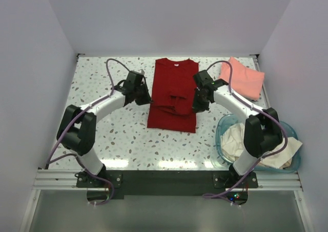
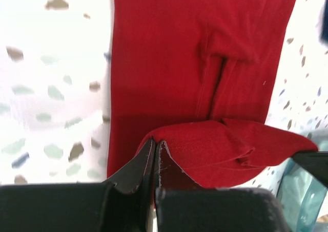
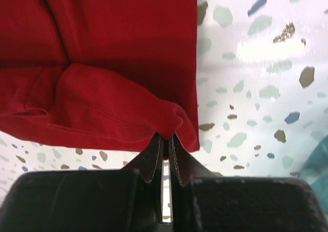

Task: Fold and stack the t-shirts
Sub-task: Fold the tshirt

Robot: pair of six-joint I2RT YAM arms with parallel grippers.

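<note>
A dark red t-shirt (image 1: 171,93) lies lengthwise in the middle of the table, folded into a narrow strip, with its white neck label at the far end. My left gripper (image 1: 145,96) is at its left edge and my right gripper (image 1: 197,105) at its right edge. In the left wrist view the left gripper (image 2: 155,142) is shut on a raised fold of the red shirt (image 2: 195,47). In the right wrist view the right gripper (image 3: 166,137) pinches a lifted corner of the red shirt (image 3: 113,47). A folded salmon-pink t-shirt (image 1: 243,78) lies at the back right.
A translucent teal basket (image 1: 224,123) stands at the front right, beside the right arm's base, holding crumpled cream-white t-shirts (image 1: 238,140). Its edge shows in the left wrist view as the basket (image 2: 302,191). White walls enclose the speckled table (image 1: 113,134) on three sides.
</note>
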